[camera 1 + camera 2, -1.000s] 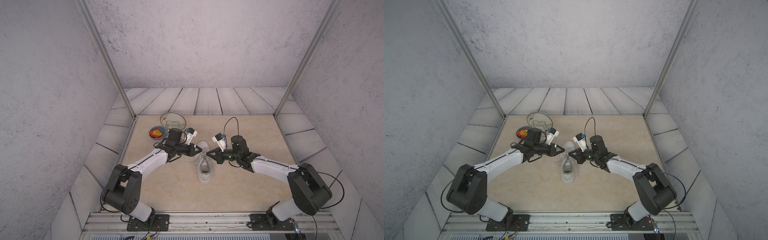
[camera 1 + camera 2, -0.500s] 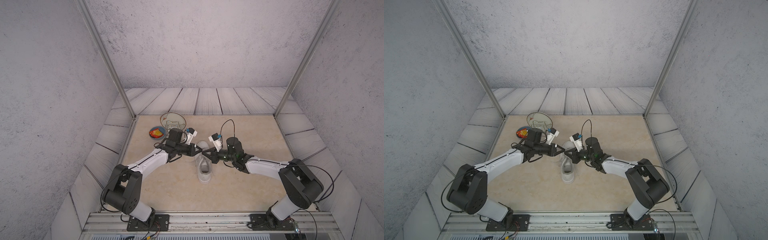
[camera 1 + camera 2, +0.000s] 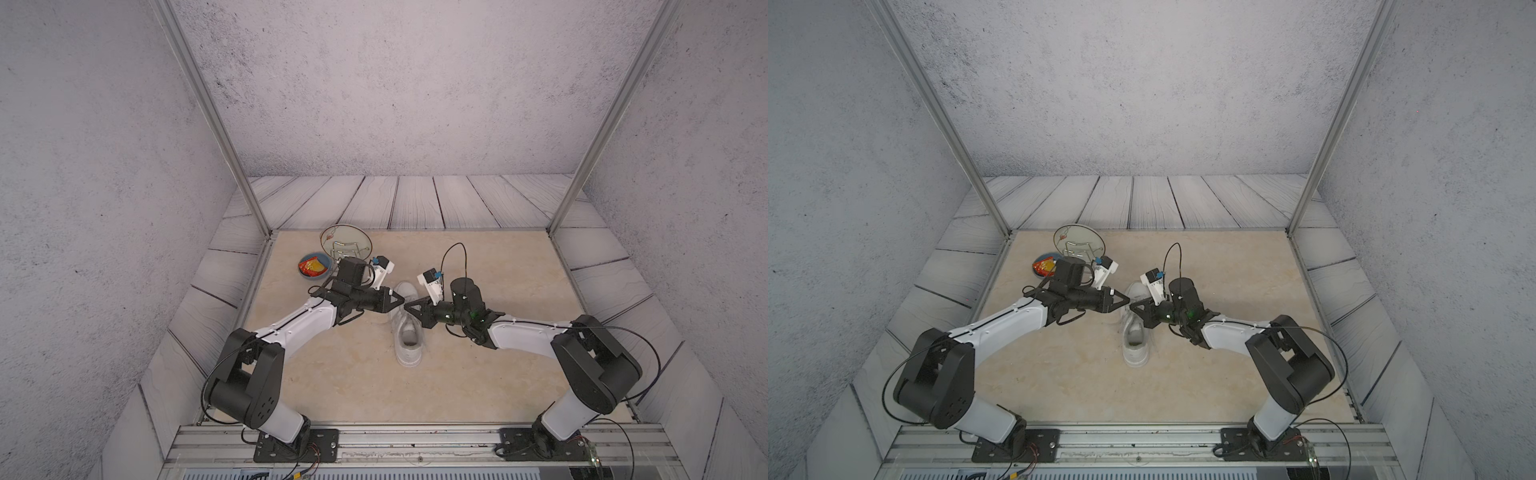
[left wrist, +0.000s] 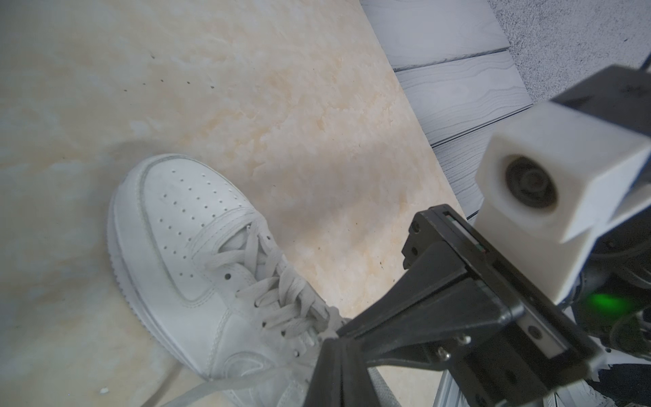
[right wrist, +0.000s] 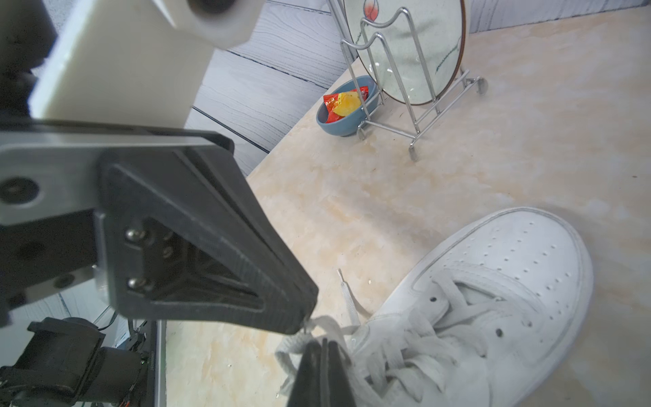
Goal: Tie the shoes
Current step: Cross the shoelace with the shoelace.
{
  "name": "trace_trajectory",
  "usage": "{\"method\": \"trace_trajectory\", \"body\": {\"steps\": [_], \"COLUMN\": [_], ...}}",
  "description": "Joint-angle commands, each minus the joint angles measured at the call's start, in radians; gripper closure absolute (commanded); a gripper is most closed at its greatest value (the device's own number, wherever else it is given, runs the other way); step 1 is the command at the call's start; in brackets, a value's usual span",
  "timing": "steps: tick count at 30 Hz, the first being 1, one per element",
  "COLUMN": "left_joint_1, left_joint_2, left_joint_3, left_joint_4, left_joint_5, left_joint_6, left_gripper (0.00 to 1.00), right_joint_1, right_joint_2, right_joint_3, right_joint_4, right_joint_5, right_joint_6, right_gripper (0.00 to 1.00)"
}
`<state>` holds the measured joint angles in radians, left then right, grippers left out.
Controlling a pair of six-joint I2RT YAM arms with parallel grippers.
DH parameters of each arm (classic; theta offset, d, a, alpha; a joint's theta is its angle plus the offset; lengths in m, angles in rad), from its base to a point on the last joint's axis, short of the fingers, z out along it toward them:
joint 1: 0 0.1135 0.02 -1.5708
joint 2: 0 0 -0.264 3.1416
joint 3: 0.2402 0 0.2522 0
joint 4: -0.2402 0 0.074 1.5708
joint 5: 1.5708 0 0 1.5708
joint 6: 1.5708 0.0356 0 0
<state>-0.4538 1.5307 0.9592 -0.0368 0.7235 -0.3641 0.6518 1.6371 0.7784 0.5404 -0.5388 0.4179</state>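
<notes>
The sneaker (image 3: pixel 408 351) is lying in the middle of the bench (image 3: pixel 478 374), toe pointing away from the arm bases. The left tool (image 3: pixel 401 302) and right tool (image 3: pixel 406 308) are meeting tip to tip across its long axis, equally near, both clenched. The top views are hiding the laces (image 5: pixel 318 322) (white on white). The right wrist view is showing a loop pinched in the left tool; whether the right tool is catching lace I cannot tell.

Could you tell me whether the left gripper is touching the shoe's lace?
Touching: in the right wrist view, the white lace runs straight into the shut tip of the left gripper, with no gap between them.
</notes>
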Motion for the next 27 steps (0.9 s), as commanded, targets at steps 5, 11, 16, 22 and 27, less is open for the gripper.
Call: {"method": "trace_trajectory", "body": {"steps": [5, 11, 16, 22, 27], "left_joint_1": [-0.006, -0.009, -0.011, -0.014, -0.014], "left_joint_2": [-0.016, -0.017, -0.017, -0.017, -0.017], "left_joint_3": [-0.017, -0.02, -0.022, -0.022, -0.023], "left_joint_4": [0.009, 0.01, 0.011, 0.012, 0.018], "left_joint_5": [-0.006, -0.013, -0.016, -0.02, -0.021], "left_joint_6": [-0.002, -0.008, -0.012, -0.016, -0.02], "left_gripper": [1.0, 1.0, 1.0, 1.0, 1.0], "right_joint_1": [0.015, 0.016, 0.016, 0.02, 0.028], "right_joint_2": [0.038, 0.065, 0.104, 0.153, 0.184], "right_joint_3": [-0.013, -0.018, -0.032, -0.045, -0.041], "right_joint_4": [0.075, 0.15, 0.235, 0.361, 0.402], "right_joint_5": [0.021, 0.042, 0.065, 0.091, 0.108], "right_joint_6": [0.043, 0.092, 0.155, 0.231, 0.261], "right_gripper": [1.0, 1.0, 1.0, 1.0, 1.0]}}
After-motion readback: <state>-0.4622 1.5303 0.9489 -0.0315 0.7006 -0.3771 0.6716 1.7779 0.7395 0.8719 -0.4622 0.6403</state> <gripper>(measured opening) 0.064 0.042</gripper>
